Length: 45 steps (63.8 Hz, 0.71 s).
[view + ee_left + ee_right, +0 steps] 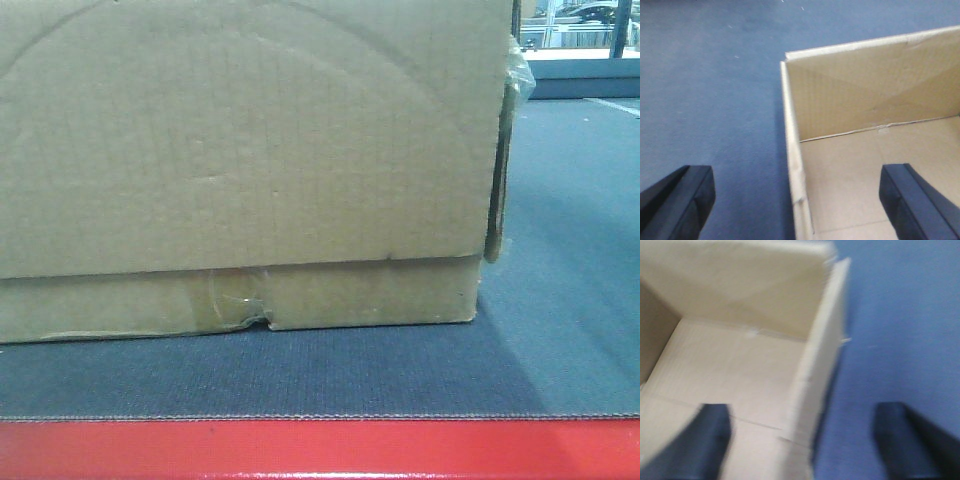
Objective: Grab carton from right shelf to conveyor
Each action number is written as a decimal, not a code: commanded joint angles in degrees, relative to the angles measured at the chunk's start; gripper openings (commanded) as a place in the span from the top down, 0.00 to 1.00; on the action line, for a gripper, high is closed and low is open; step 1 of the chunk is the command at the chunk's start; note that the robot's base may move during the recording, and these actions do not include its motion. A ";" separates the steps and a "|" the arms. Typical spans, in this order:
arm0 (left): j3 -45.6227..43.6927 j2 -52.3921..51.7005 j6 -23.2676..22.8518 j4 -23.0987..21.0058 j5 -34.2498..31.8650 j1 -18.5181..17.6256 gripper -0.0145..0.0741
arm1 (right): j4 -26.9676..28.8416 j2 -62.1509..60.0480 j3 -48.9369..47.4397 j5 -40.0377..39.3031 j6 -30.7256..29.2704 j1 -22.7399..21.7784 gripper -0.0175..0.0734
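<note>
A large open brown carton (240, 170) fills the front view and rests on a grey-blue belt surface (570, 330). In the left wrist view my left gripper (798, 200) is open, its jaws straddling the carton's left wall (792, 160), one finger (682, 200) outside over the belt and the other inside the carton. In the right wrist view my right gripper (802, 440) is open, straddling the carton's right wall (817, 385), one finger (700, 440) inside and the other outside. The right wrist view is blurred. Neither gripper touches a wall.
A red edge (320, 450) runs along the front of the belt. Windows (580, 25) show at the far upper right. The carton (880, 165) is empty inside.
</note>
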 commanded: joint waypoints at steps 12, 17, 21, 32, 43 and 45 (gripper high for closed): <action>9.93 -6.17 0.49 -0.92 0.09 5.42 0.73 | -4.83 -7.70 3.18 3.91 -1.58 -9.60 0.86; 14.57 -8.03 0.49 -2.35 -2.06 7.29 0.88 | -7.75 -10.40 7.87 1.53 -1.58 -10.98 0.89; 18.97 -9.85 0.49 -3.41 -3.80 8.83 0.83 | -10.12 -13.15 13.45 -1.76 -1.58 -11.54 0.89; 29.75 -14.81 0.49 -4.34 -9.15 10.61 0.82 | -11.49 -20.95 31.11 -13.70 -1.58 -12.22 0.89; 39.47 -21.89 0.49 -4.48 -14.71 10.50 0.82 | -11.49 -30.26 48.79 -26.16 -1.58 -12.22 0.89; 40.81 -23.29 0.49 -4.48 -15.92 10.50 0.82 | -11.49 -31.83 51.33 -27.84 -1.58 -12.22 0.89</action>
